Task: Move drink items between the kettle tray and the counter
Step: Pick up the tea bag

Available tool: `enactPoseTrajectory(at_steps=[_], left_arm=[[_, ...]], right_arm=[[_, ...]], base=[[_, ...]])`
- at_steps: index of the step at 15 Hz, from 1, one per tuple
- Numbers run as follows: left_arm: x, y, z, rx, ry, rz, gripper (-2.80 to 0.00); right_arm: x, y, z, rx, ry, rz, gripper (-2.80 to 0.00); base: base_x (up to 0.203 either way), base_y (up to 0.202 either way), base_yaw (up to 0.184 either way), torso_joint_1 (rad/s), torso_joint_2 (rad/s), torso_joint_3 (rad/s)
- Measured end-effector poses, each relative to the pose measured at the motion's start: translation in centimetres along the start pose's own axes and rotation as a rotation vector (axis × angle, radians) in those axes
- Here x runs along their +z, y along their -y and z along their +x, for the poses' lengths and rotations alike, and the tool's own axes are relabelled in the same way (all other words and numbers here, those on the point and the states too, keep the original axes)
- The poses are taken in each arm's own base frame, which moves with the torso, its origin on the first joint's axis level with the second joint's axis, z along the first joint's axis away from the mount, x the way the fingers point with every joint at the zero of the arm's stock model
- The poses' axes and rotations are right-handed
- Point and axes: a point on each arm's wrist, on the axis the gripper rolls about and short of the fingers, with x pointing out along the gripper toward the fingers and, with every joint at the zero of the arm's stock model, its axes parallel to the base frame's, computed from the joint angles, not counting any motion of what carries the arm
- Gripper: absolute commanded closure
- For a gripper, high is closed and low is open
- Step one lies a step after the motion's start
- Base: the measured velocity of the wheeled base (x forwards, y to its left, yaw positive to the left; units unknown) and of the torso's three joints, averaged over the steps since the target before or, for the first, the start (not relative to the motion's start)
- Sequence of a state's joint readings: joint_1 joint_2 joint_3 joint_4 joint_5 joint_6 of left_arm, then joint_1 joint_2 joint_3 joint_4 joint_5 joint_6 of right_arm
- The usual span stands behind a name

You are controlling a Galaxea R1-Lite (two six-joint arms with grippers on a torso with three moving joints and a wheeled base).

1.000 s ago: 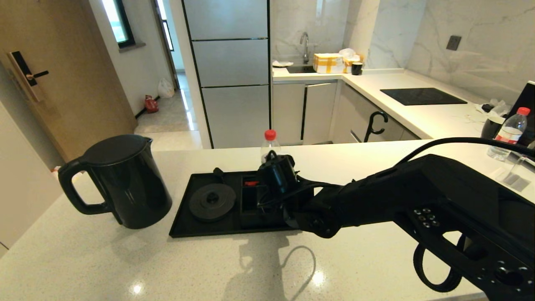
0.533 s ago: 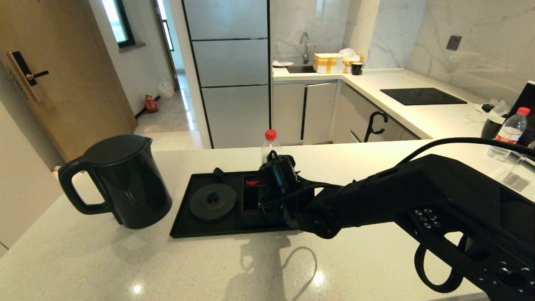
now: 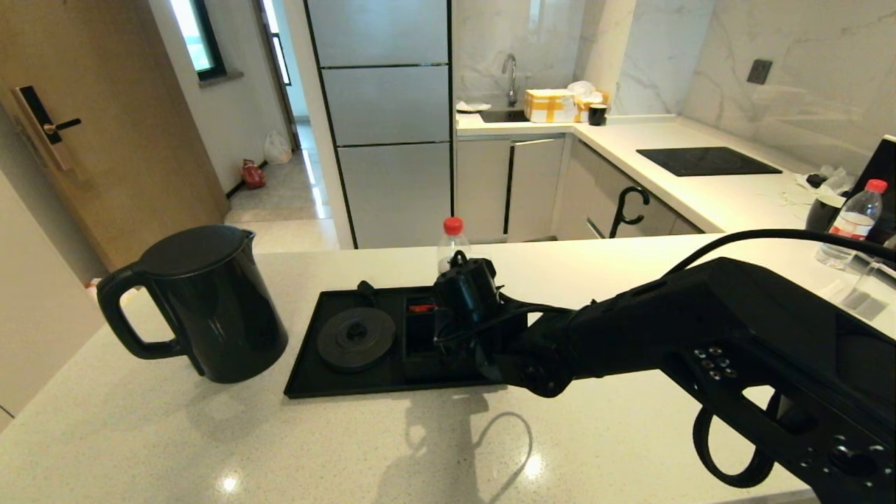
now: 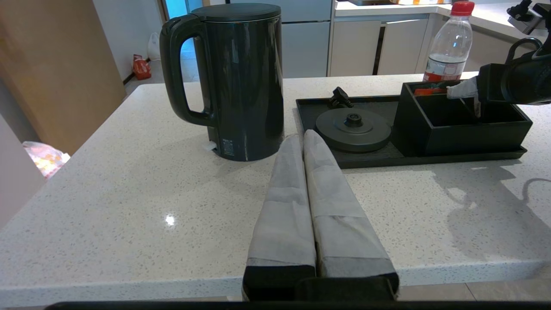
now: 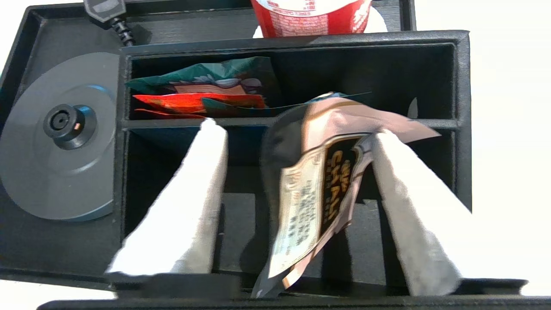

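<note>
Right gripper [image 5: 297, 137]: fingers [image 5: 189, 206] spread wide over the boxed section [image 5: 460, 86] of the tray [image 3: 308, 381], pointing down into it. Sachet [image 5: 318, 181] stands on edge between them, leaning on one finger, clear of the other; apparently not pinched. Its long axis runs along the fingers, lower end in the near compartment. Other packets lie in the far compartment. Left gripper [image 4: 301, 137]: fingers pressed together, empty, parked at the worktop [image 3: 210, 448] edge. Kettle [image 3: 203, 301] sits on the worktop beside the tray, off its base [image 3: 355, 338], nearer the left arm.
</note>
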State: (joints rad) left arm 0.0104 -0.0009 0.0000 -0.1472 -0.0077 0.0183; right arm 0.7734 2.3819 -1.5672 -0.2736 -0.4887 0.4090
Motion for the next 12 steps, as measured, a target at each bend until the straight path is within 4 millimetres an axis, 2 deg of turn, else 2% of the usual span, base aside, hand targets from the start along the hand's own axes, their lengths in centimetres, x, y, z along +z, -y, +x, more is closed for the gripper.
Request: enactPoseTrajectory(at_steps=[3, 4, 12], left_arm=[[0.00, 0.00, 0.00, 0.000, 0.000, 0.000, 0.00], [0.00, 0.00, 0.00, 0.000, 0.000, 0.000, 0.00], [0.00, 0.00, 0.00, 0.000, 0.000, 0.000, 0.00]], right_arm=[[0.05, 0.02, 0.01, 0.000, 0.001, 0.001, -2.80], [0.03, 0.02, 0.04, 0.000, 0.001, 0.000, 0.00], [0.28, -0.11, 0.07, 0.004, 0.018, 0.009, 0.00]], base=[[0.000, 0.000, 0.000, 0.000, 0.00, 0.000], [0.000, 0.000, 0.000, 0.000, 0.00, 0.000], [0.000, 0.000, 0.000, 0.000, 0.00, 0.000]])
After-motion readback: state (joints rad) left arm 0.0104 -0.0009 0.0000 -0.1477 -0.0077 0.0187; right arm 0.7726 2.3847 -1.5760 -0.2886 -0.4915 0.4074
